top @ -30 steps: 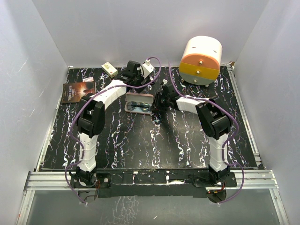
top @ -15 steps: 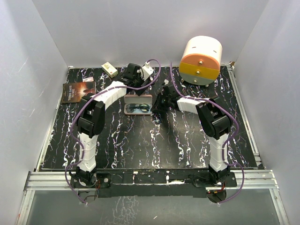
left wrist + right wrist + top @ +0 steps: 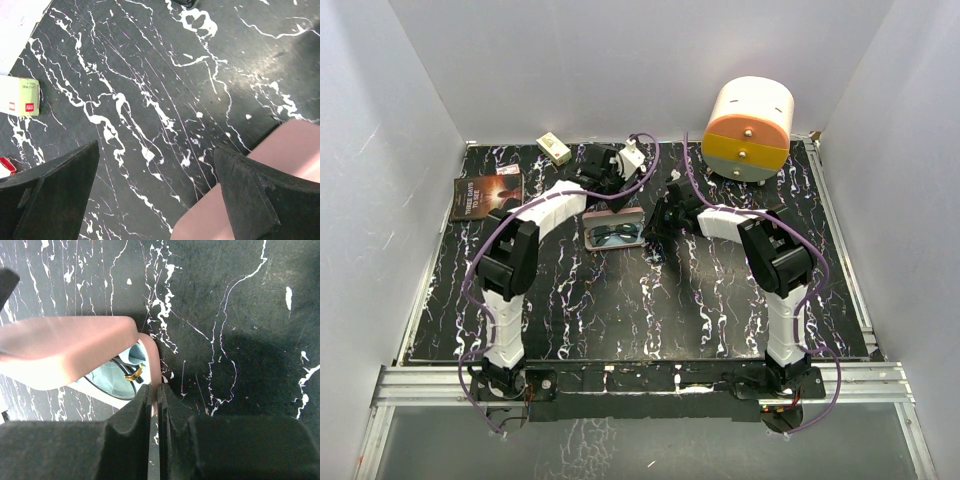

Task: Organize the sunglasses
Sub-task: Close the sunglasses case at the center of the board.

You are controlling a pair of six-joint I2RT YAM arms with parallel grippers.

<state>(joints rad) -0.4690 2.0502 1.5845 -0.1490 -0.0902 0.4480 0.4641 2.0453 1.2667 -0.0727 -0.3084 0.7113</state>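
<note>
Lid-closing stage, I judge: thin dark-framed sunglasses (image 3: 617, 235) lie inside the open pink oblong glasses case (image 3: 65, 352), my right tool (image 3: 153, 390) clamped on its rim, my left tool (image 3: 156, 150) spread beside the lid I must next fold down.

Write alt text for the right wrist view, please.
The right gripper pinches the rim of a pink glasses case on a black marbled table. Inside the partly open case, dark-framed sunglasses with a gold hinge show.
</note>
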